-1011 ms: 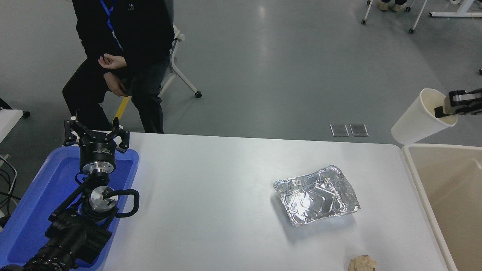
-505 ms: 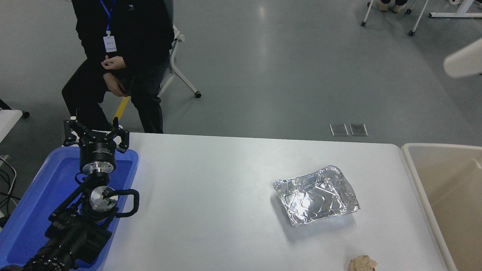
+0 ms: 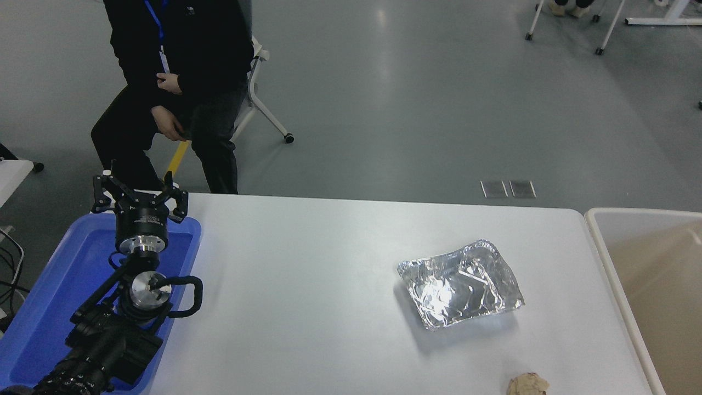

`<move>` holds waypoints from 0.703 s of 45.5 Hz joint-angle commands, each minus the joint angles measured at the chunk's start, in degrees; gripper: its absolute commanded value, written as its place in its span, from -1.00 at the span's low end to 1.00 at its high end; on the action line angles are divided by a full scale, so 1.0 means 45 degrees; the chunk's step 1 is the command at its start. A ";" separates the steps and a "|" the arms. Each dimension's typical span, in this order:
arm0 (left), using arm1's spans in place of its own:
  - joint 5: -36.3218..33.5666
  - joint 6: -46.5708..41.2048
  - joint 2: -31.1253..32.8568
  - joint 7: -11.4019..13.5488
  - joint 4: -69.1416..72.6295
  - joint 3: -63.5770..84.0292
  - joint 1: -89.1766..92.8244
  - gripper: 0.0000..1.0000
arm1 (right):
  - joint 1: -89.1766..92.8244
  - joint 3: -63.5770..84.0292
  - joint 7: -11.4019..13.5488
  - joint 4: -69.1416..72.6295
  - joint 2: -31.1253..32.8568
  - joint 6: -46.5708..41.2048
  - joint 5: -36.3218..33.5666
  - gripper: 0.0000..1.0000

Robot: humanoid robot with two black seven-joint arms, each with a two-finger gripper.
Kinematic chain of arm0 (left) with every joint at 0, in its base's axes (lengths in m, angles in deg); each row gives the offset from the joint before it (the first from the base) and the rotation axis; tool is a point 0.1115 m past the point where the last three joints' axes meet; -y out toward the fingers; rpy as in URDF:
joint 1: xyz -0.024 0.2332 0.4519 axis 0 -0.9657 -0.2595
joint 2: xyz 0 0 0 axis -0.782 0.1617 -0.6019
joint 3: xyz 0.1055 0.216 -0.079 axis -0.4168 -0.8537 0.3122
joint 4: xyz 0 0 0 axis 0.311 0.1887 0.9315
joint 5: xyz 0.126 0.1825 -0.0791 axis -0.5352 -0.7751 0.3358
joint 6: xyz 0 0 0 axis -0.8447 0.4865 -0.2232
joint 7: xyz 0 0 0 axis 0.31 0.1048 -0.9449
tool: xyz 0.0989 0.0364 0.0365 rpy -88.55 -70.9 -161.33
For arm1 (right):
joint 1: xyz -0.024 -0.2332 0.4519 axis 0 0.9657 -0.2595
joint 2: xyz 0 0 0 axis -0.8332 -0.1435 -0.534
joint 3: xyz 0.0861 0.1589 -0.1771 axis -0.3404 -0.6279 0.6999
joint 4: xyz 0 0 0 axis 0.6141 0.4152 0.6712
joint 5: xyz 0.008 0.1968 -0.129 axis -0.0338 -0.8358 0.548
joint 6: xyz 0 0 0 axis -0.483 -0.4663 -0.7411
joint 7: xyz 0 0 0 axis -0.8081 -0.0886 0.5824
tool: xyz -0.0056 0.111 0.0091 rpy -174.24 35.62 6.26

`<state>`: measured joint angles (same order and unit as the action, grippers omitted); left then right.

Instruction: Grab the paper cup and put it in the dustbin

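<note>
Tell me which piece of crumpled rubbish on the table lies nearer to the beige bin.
The brown paper ball, at the table's near edge; the silver foil tray lies further from the bin.

Beige dustbin [image 3: 603, 258] stands at table's right edge.

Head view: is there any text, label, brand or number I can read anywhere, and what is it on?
No text is readable.
Left tool: pale print on the black wrist housing, too small and blurred to read.
Person: a badge hangs on a blue lanyard; nothing on it can be read.
Foil tray, paper ball, blue tray, dustbin and table: no markings visible.
</note>
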<state>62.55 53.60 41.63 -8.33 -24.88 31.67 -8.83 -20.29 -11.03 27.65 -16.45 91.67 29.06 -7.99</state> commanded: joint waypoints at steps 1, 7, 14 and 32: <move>0.0002 0.0001 -0.0004 0.0000 0.0002 0.0000 -0.0003 0.98 | 0.3294 -0.2977 0.0002 -0.1810 -0.1492 0.0183 -0.0540 -1.00; 0.0002 0.0001 -0.0004 0.0000 0.0002 0.0000 -0.0003 0.98 | 0.4389 -0.3837 -0.0037 -0.1790 -0.2077 0.0143 -0.0560 -1.00; 0.0002 -0.0018 0.0016 0.0000 0.0002 0.0000 -0.0003 0.98 | 0.5209 -0.4189 -0.0135 -0.1771 -0.2370 0.0046 -0.0579 -1.00; 0.0002 -0.0018 0.0016 0.0000 0.0002 0.0000 -0.0003 0.98 | 0.6031 -0.4599 -0.0174 -0.1771 -0.3308 -0.0286 -0.0579 -1.00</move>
<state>62.56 53.54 41.64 -8.33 -24.87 31.67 -8.85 4.22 -29.92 27.03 -24.20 79.59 28.17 -10.50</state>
